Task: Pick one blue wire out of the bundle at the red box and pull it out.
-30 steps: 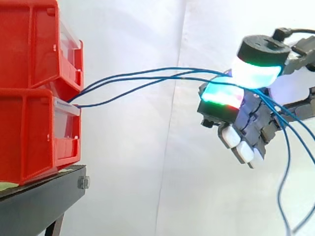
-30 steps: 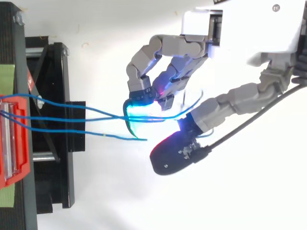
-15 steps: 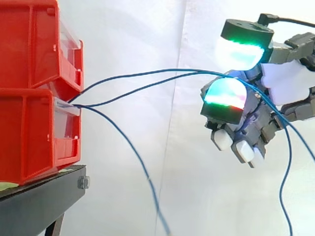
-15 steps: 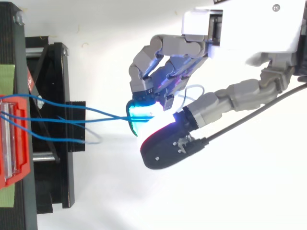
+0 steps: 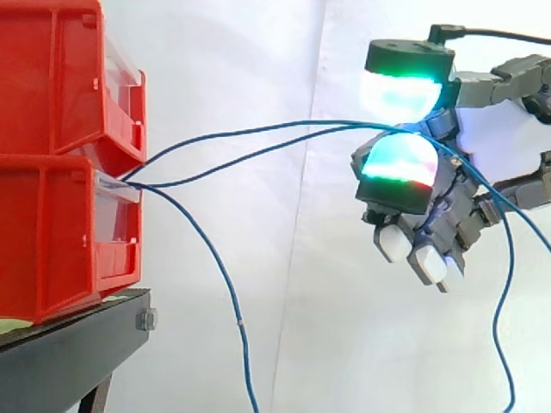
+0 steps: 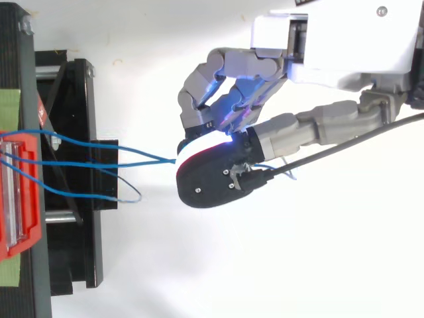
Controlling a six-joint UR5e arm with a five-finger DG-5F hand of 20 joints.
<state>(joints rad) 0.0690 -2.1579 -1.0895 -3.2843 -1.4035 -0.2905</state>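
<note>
Right now the hand (image 5: 400, 172) pinches two blue wires (image 6: 156, 159) between its thumb pad above and a curled finger pad below. Both run almost level from the red box (image 5: 52, 241) at the left across to the hand, coming together on the right. A third blue wire (image 5: 241, 323) droops free from the box. The pull should go rightward along that line, though two strands look caught, not one
</note>
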